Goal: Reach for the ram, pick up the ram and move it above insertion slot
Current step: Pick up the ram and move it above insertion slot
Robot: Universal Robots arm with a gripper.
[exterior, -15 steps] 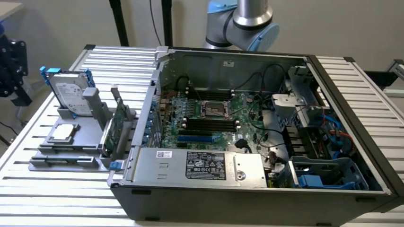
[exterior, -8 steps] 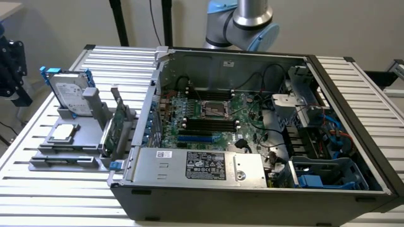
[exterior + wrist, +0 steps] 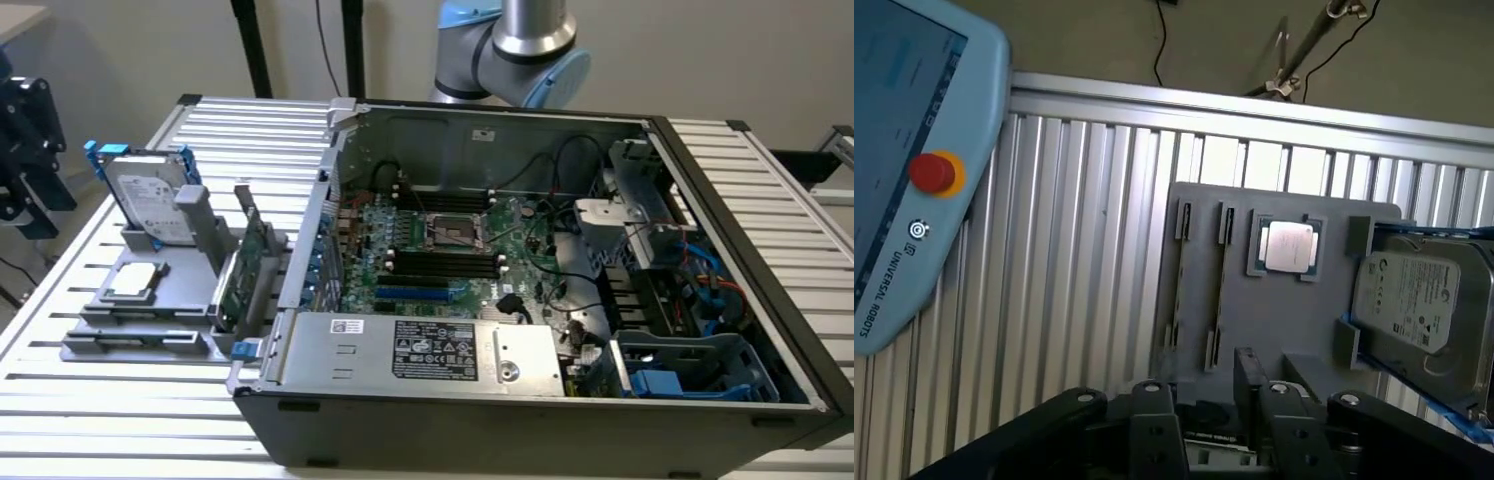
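Pincer (image 3: 1201, 388) sits nearest in my wrist view, its dark links crossing the near edge of the grey fixture (image 3: 1294, 320). Room is tight on that side: from the exterior view, the open computer case (image 3: 534, 440) has its wall just beside the fixture, and the ram (image 3: 235, 288), as best I can read it, is the green board standing on edge in that narrow strip, hard to separate from the taller card (image 3: 248, 215) next to it. The fingers (image 3: 1154, 425) stand apart with a gap between them, pinching nothing. Farther out I see two long slots (image 3: 1220, 290), then the processor (image 3: 1288, 247) and the hard drive (image 3: 1414, 295). Beyond them the ribbed surface (image 3: 1084, 250) runs open to its far rail, a teach pendant (image 3: 904, 150) across one side.
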